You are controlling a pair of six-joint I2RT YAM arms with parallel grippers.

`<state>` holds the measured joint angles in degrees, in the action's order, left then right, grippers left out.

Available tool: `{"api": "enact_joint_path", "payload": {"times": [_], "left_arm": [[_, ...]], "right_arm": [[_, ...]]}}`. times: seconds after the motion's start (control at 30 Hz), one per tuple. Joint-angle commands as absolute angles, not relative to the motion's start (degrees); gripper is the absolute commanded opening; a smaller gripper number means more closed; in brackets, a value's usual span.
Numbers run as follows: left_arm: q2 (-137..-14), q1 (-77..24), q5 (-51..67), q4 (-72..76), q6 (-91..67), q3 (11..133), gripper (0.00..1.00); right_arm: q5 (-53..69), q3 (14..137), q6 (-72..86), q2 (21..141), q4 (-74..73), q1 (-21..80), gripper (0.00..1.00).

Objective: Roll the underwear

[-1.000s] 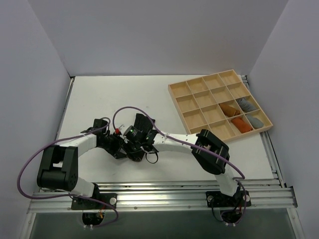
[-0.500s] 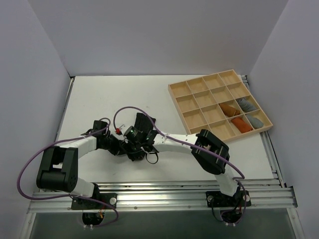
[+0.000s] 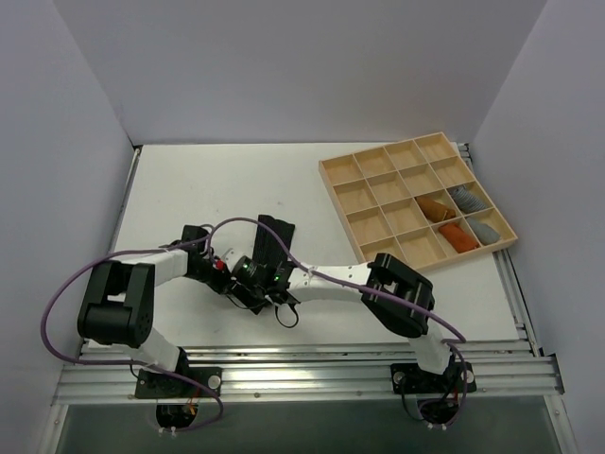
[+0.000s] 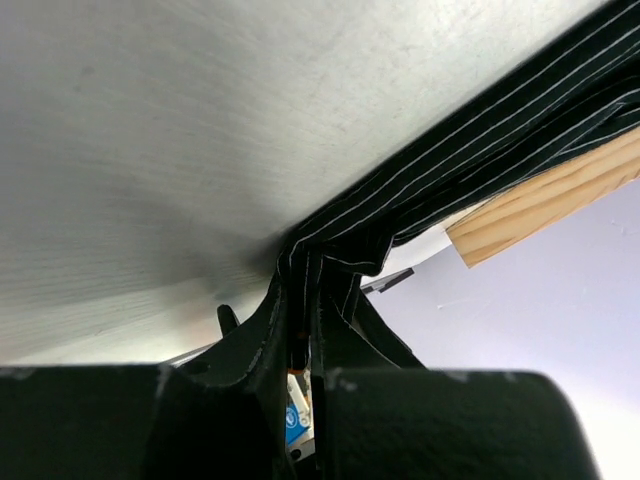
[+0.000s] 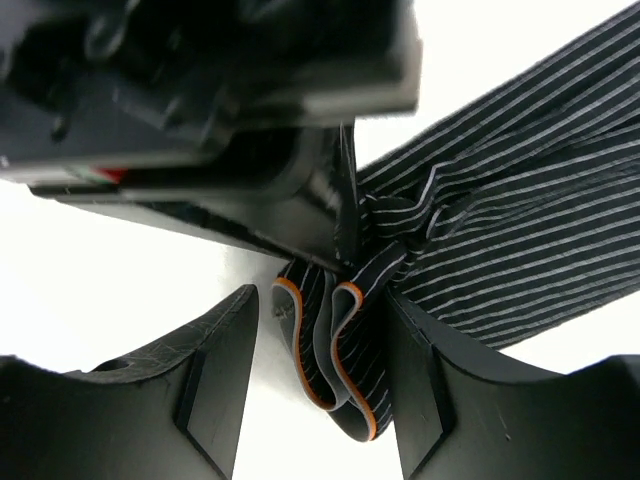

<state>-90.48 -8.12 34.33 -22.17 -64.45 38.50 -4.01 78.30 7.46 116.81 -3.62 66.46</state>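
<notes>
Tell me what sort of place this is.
Probably a robot lab test cell: a table boxed in by plain walls, a left arm and a right arm on a metal rail, a wooden tray, and underwear between them.

Black underwear (image 3: 275,233) on white table (image 3: 189,189), left claw (image 3: 228,278) and right claw (image 3: 251,290) together at its near end.

The left arm (image 3: 156,270) and right arm (image 3: 326,281) are white tube links joined by chunky black housings. A purple cable (image 3: 52,317) loops loosely along each. Near the wrists sit a green light (image 3: 253,266) and a red patch (image 3: 220,266). The right tool (image 5: 322,305) has broad, matte-black, scuffed fingers (image 5: 215,385). The left tool (image 4: 302,300) is black.
</notes>
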Motion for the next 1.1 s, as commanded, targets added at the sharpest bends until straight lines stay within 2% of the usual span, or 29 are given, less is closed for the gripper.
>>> {"api": "enact_joint_path", "payload": {"times": [0.0,0.37,0.57,0.6,0.7,0.73,0.83,1.07], "left_arm": [[-92.1,-8.1,35.2,-26.4,-61.9,42.4,0.02],[-97.3,-8.1,35.7,-33.2,-57.7,48.2,0.02],[-96.8,-8.1,35.3,-33.9,-57.6,50.0,0.02],[-96.7,-7.9,35.1,-34.0,-57.3,50.5,0.05],[-96.2,-7.6,33.1,-36.6,-53.9,54.3,0.13],[-96.3,-7.2,31.0,-39.5,-52.6,55.5,0.23],[-96.9,-5.9,27.0,-44.6,-48.3,58.7,0.34],[-94.7,-3.3,24.4,-45.9,-46.1,58.2,0.47]], "right_arm": [[-10.0,76.3,5.7,114.2,-6.9,67.2,0.46],[-14.3,72.9,2.5,112.4,-5.9,68.5,0.45],[-12.8,74.8,1.0,112.3,-5.7,69.9,0.15],[-11.4,76.4,0.9,112.4,-5.9,70.0,0.1],[-5.8,79.7,1.5,114.3,-8.1,69.2,0.05],[-4.3,81.2,1.8,114.9,-8.2,68.6,0.05],[3.8,82.4,4.7,115.3,-7.8,65.2,0.03],[21.6,79.5,10.7,115.3,-5.2,55.4,0.0]]}}
